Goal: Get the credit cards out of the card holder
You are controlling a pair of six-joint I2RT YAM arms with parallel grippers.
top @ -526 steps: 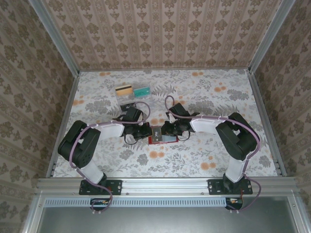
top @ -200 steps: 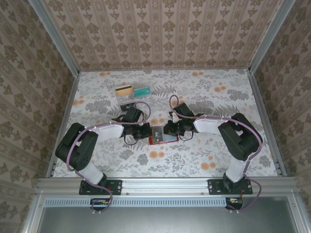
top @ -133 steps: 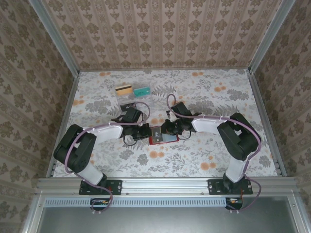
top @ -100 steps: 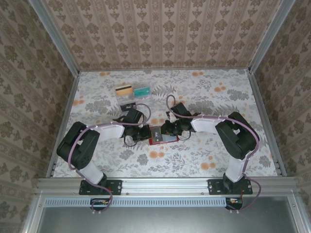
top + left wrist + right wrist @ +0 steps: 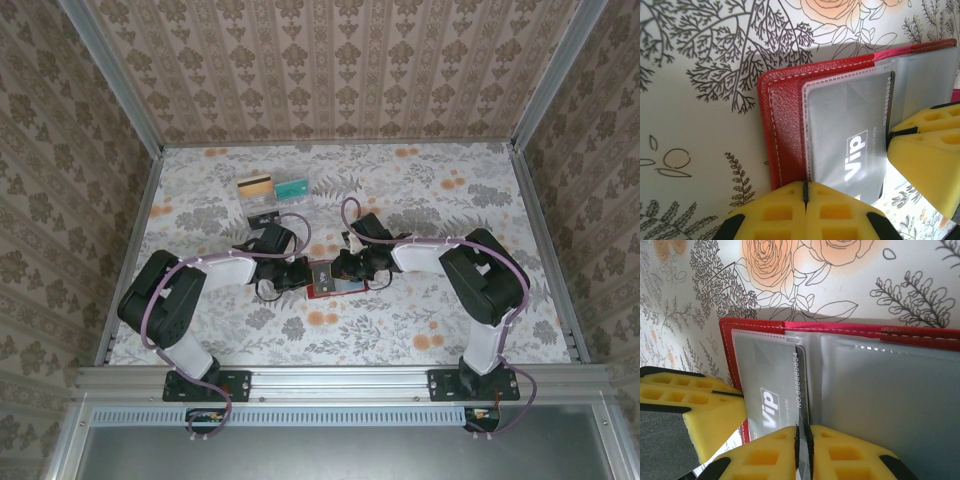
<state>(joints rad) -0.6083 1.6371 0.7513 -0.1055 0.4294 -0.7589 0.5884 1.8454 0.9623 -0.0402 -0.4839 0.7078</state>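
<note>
1. The red card holder [image 5: 782, 115] lay open and flat near the middle of the table [image 5: 420, 200], a little toward the near edge, between the two arms.
2. The left gripper [image 5: 805, 186] had its fingers pressed together on one edge of the holder. The red cover and the rim of the clear sleeve [image 5: 920, 75] ran in between the pads. This read as an anchor grip, there to stop the holder sliding when the card is drawn.
3. The right gripper [image 5: 803, 432] sat on the opposite side with its fingers all but together. It was nipping the inner end of the black card [image 5: 855, 145], marked "Vip", at the pocket mouth. Whether the sleeve film was caught with it could not be told.
4. The black card lay almost wholly inside its pocket and was not yet out.
5. The two claws stood just beside each other over the holder. The likely reason was one holding while the other pulled away along the card's length.
6. Count:
   - One card holder and two grippers.
   - Four cards in all.
   - A tan card [image 5: 255, 185] with a dark stripe and a teal card [image 5: 291, 186] lay side by side toward the far-left corner, well apart from the holder.
   - Both, and a dark card, were at a clear tray [image 5: 268, 210]. Whether they were in it or on it was too small to tell.
7. Judged state: three cards were out and the last was gripped. The risk seen was the film dragging along with the card.
</note>
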